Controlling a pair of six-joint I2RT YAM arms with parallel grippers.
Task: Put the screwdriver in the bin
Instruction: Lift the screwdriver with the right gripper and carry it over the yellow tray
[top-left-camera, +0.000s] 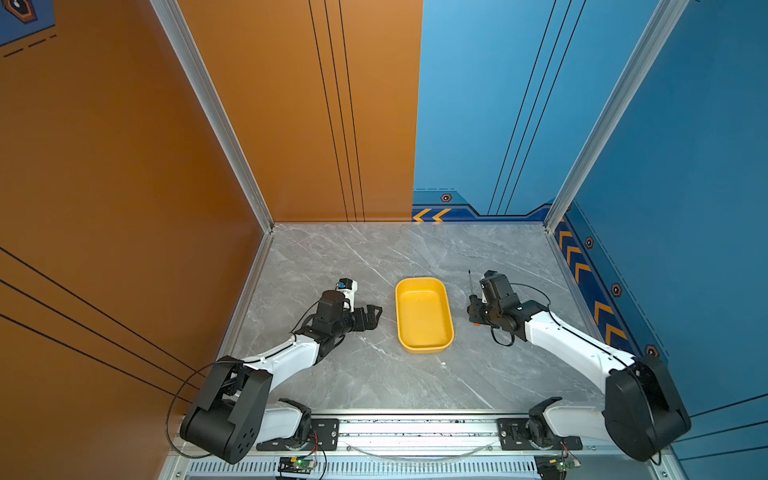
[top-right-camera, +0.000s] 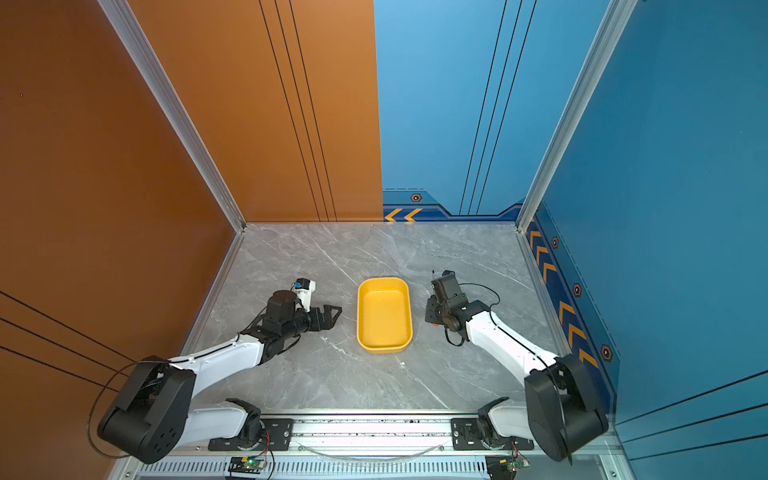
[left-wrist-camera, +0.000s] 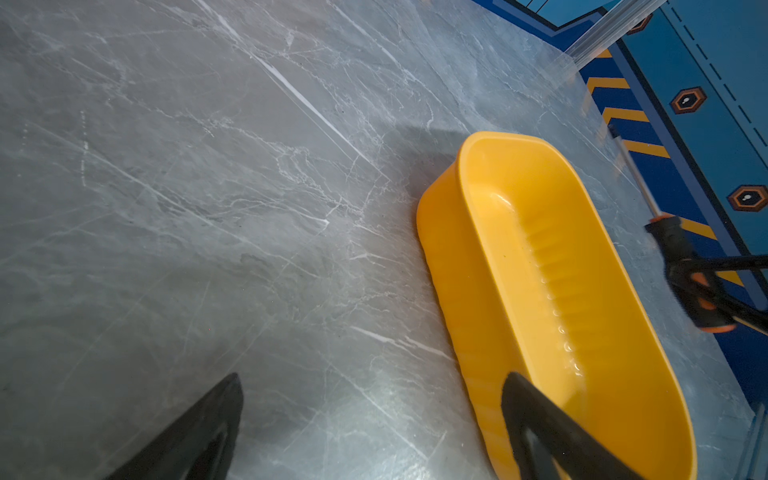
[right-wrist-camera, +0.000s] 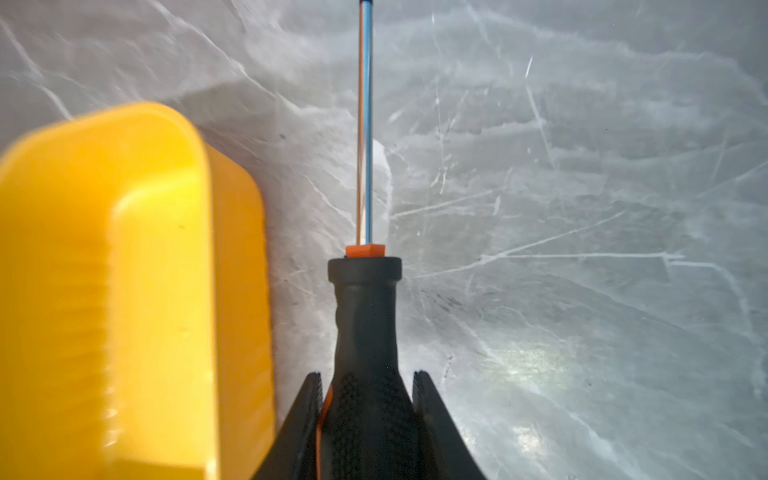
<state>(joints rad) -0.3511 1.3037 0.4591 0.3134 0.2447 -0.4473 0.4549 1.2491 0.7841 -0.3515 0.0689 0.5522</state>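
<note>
Right gripper (top-left-camera: 473, 309) is pinched onto the handle of the screwdriver (top-left-camera: 470, 284) in both top views. The thin shaft points away from the robot toward the back wall, and an orange tip shows on the near side. The yellow bin (top-left-camera: 424, 351) sits on the marble tabletop (top-left-camera: 353, 386) just beside this gripper, on the robot's left of it. The bin's long side runs nearly parallel to the shaft, so the coming move looks like a short sideways carry with no turn needed. The left gripper (top-left-camera: 374, 313) is on the far side of the bin, spread and empty; the right arm is the one to finish. A top view repeats this: right gripper (top-right-camera: 430, 309), screwdriver (top-right-camera: 433, 276), bin (top-right-camera: 384, 349), left gripper (top-right-camera: 334, 313).

From the left wrist, the spread left gripper (left-wrist-camera: 372, 378) frames the bin (left-wrist-camera: 461, 166), which is empty. Beyond its far wall is the screwdriver (left-wrist-camera: 673, 241), which seems raised off the table, though I cannot be sure.

From the right wrist, the right gripper (right-wrist-camera: 368, 378) presses the knurled black handle of the screwdriver (right-wrist-camera: 365, 316) from both sides. The bin (right-wrist-camera: 158, 249) is close alongside but not touching.

No brand, label or legible writing shows in any view.
</note>
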